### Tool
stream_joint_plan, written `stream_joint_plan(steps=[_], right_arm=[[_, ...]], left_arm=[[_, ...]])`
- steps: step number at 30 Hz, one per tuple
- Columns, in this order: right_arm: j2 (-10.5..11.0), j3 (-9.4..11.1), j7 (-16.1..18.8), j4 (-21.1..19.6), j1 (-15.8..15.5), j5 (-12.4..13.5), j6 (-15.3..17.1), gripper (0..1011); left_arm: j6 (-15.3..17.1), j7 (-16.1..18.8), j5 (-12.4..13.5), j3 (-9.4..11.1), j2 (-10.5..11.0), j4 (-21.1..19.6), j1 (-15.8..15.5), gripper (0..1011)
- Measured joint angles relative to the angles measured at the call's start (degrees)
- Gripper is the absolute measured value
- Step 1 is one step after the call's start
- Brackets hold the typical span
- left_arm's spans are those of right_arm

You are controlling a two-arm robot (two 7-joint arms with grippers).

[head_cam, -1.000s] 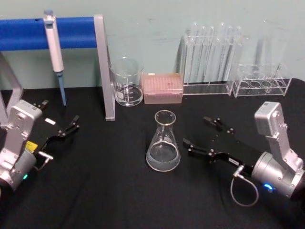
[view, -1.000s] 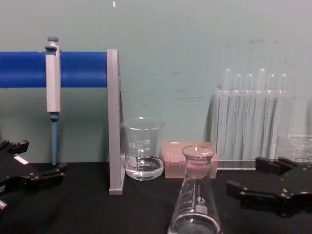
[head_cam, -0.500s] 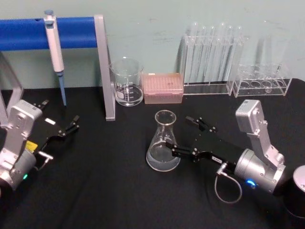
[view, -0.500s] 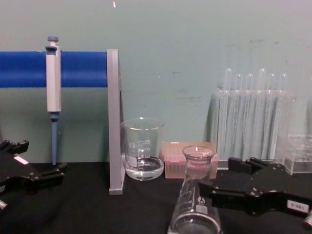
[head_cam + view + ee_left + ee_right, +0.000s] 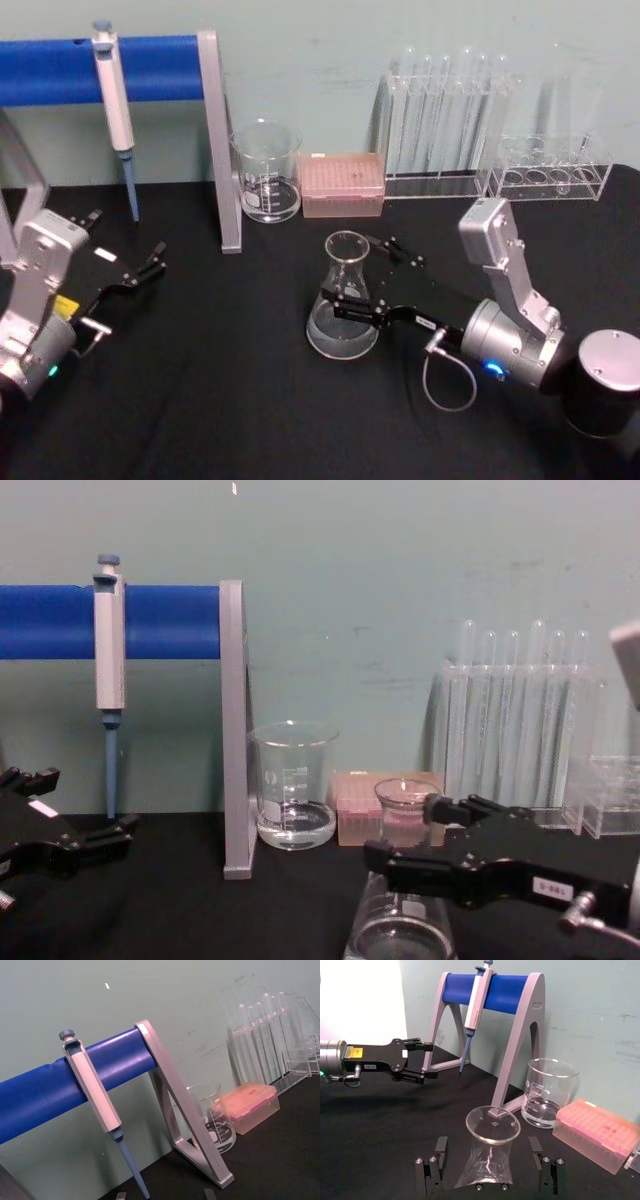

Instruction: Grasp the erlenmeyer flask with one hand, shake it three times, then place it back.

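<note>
The erlenmeyer flask [image 5: 343, 300] stands upright on the black table with a little clear liquid in its base. My right gripper [image 5: 368, 280] is open around it, one finger in front of the cone and one behind. In the right wrist view the flask [image 5: 489, 1152] sits centred between the two fingers [image 5: 432, 1170], with a gap on each side of the neck. From the chest, the right gripper [image 5: 422, 835] crosses in front of the flask [image 5: 403, 798]. My left gripper [image 5: 125, 242] rests open at the far left, away from the flask.
A blue pipette stand [image 5: 150, 65] with a hanging pipette [image 5: 115, 100] stands at the back left. Behind the flask are a glass beaker [image 5: 266, 172] and a pink tip box [image 5: 342, 184]. Test tube racks [image 5: 445, 110] line the back right.
My right gripper has moved left toward the flask, and its open fingers now stand on either side of it. The flask and the left arm have not moved.
</note>
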Motion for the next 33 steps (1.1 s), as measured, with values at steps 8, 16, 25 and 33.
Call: stream_joint_plan(steps=[8, 16, 25, 33], right_arm=[[-1.46, -0.54, 0.3, 1.99, 1.57, -0.57, -0.02, 1003], [-2.53, -0.89, 0.4, 3.69, 2.67, -1.02, -0.14, 1003], [-3.03, -0.98, 0.31, 4.34, 3.09, -1.51, -0.23, 1003], [-3.13, -0.88, -0.24, 4.35, 3.11, -1.85, -0.15, 1003]], left_arm=[[0.0, 0.0, 0.0, 0.0, 0.0, 0.0, 0.0, 1001], [0.0, 0.0, 0.0, 0.0, 0.0, 0.0, 0.0, 1001], [0.0, 0.0, 0.0, 0.0, 0.0, 0.0, 0.0, 1001], [0.0, 0.0, 0.0, 0.0, 0.0, 0.0, 0.0, 1001]])
